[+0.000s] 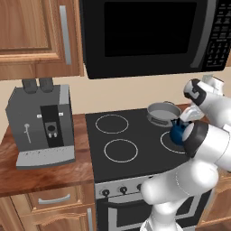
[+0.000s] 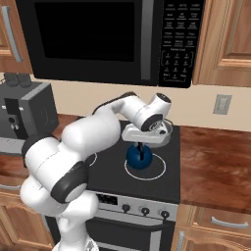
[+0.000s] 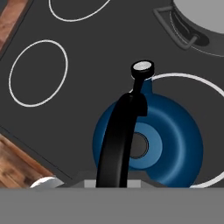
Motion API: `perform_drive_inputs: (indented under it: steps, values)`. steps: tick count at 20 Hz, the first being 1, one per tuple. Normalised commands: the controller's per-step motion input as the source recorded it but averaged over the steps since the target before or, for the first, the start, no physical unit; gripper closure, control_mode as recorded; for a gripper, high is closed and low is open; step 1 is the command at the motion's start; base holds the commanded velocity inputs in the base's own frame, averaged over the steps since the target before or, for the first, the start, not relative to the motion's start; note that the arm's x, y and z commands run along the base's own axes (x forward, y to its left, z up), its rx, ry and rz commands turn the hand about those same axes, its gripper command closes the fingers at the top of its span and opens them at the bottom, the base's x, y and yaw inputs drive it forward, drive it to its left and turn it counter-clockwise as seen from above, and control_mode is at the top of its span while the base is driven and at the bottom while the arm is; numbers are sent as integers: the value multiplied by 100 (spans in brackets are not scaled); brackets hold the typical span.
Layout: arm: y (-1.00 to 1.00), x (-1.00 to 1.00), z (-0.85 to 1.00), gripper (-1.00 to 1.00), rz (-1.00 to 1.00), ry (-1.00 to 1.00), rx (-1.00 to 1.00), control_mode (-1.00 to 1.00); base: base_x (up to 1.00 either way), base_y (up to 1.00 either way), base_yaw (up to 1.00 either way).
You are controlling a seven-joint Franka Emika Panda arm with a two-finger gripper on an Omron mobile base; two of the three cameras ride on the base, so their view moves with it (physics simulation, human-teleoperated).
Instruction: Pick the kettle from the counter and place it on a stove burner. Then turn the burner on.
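Note:
The small dark-blue kettle (image 2: 139, 158) stands upright on the black cooktop, inside the front right stove burner ring (image 2: 145, 179). My gripper (image 2: 140, 148) hangs straight above it, fingers close together around the black arched handle. In the left base view the kettle (image 1: 178, 131) is partly hidden by my arm, with the gripper (image 1: 180, 122) just above it. Seen from the hand, the kettle (image 3: 175, 144) sits at the left part of the burner ring (image 3: 192, 76), spout toward the top; the handle runs up between my jaws. The reddish-brown counter (image 2: 215, 162) lies right of the stove.
A grey metal pot (image 1: 163, 110) sits on the back right burner, just behind the kettle. Two narrower rings (image 1: 121, 150) lie on the cooktop's left half. A grey coffee machine (image 1: 40, 126) stands on the left counter. Knobs (image 2: 144, 211) line the stove front; a microwave (image 2: 98, 34) hangs overhead.

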Motion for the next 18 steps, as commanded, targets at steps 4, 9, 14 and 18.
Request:
perform_drive_inputs:
  steps: [4, 9, 14, 18]
  values:
    - [-7, 14, -4, 100, 0, 0, 0, -100, 0, 0, 0]
    - [-17, 8, -12, 100, 0, 0, 0, -100, 0, 0, 0]
    - [-9, 8, -17, 100, 0, 0, 0, -100, 0, 0, 0]
    - [0, 14, -8, 100, 0, 0, 0, -100, 0, 0, 0]
